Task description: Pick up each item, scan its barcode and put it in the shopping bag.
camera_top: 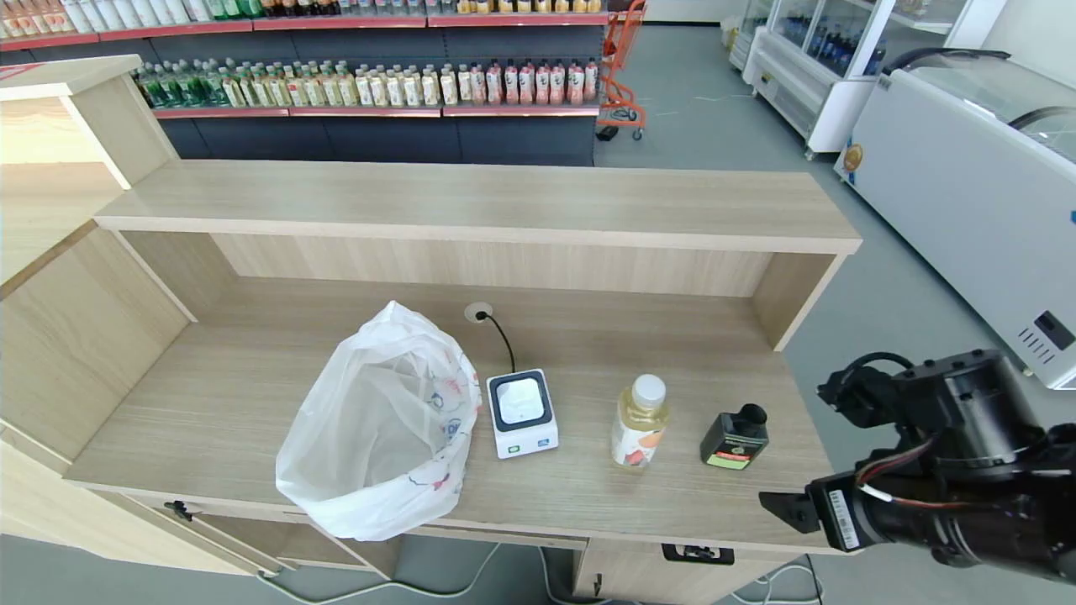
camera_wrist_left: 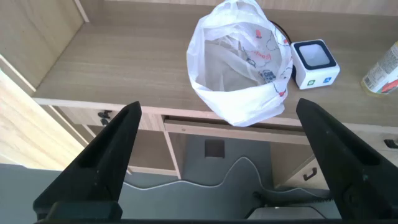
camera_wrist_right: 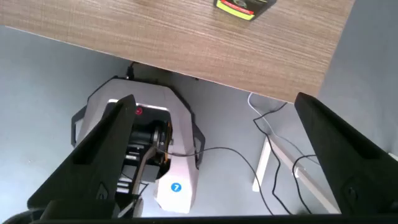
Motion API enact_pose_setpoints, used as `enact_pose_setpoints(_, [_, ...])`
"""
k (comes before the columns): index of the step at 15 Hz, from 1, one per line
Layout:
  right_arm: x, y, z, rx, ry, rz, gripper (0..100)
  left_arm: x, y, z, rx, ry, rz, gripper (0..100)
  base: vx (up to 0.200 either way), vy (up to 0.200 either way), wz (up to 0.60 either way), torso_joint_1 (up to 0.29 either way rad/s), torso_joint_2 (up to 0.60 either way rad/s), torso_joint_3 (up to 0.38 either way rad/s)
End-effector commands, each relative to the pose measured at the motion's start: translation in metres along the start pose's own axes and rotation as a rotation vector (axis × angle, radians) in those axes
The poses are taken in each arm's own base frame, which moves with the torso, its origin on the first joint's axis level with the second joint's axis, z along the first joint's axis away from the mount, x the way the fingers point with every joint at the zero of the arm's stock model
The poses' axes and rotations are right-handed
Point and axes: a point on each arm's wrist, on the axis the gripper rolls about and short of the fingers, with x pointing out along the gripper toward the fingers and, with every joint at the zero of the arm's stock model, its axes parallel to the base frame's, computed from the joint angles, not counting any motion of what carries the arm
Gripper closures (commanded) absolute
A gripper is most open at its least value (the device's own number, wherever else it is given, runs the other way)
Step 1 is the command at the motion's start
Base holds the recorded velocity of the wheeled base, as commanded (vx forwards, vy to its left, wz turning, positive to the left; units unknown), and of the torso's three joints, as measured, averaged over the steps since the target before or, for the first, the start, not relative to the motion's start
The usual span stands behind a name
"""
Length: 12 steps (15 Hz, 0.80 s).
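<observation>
On counter [camera_top: 252, 403], bottle [camera_wrist_left: 384, 70] cropped, bag [camera_wrist_left: 239, 62] interior unclear

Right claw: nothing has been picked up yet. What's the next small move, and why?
Probably ease the right claw forward over the counter edge toward the black bottle. The claw is open and empty, off the counter's front edge, and that bottle is the item nearest it. It and the drink bottle both stand on the counter, outside the bag.

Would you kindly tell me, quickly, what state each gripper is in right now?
The black left gripper: open, holding nothing.
The black right gripper: open, holding nothing.
</observation>
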Motion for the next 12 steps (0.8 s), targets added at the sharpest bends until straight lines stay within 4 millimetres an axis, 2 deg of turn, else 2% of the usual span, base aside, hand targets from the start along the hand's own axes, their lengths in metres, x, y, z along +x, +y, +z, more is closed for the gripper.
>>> enact_pose_setpoints(1, [0.04, 0.031, -0.006, -0.048, 0.047, -0.004, 0, 0.0, 0.0, 0.0, 0.0, -0.002, 0.0, 0, 0.0, 0.0, 0.0, 0.0, 0.0, 0.0])
enact_pose_setpoints(7, [0.094, 0.072, 0.007, -0.042, -0.117, -0.011, 0, 0.0, 0.0, 0.0, 0.0, 0.0, 0.0, 0, 0.0, 0.0, 0.0, 0.0, 0.0, 0.0])
enact_pose_setpoints(12, [0.128, 0.092, 0.015, -0.014, -0.214, -0.097, 0, 0.0, 0.0, 0.0, 0.0, 0.0, 0.0, 0, 0.0, 0.0, 0.0, 0.0, 0.0, 0.0])
